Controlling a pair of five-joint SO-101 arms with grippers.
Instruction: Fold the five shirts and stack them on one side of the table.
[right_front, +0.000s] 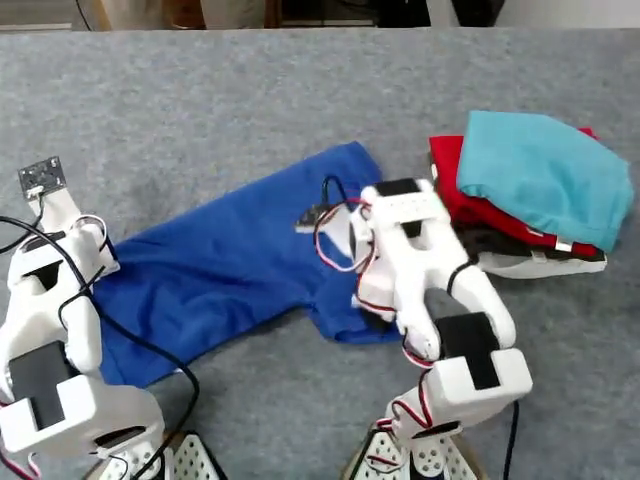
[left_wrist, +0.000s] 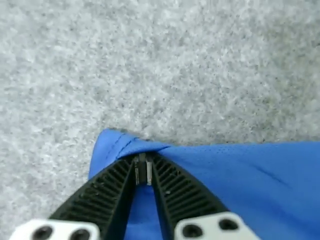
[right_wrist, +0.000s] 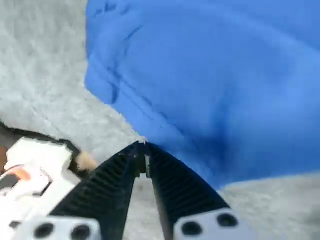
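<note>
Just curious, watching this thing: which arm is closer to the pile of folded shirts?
The right. The right gripper is at the end of the blue shirt nearest the pile; the left gripper pinches the shirt's opposite end, farther off.

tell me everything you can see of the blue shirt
The blue shirt is plain bright blue, thin smooth knit with stitched hems. It lies mostly flat, stretched slantwise over the grey table, a short sleeve sticking out near the right arm. The left claw is shut on a bunched corner at one end; the right claw is shut at a hem at the other, seemingly pinching it.
</note>
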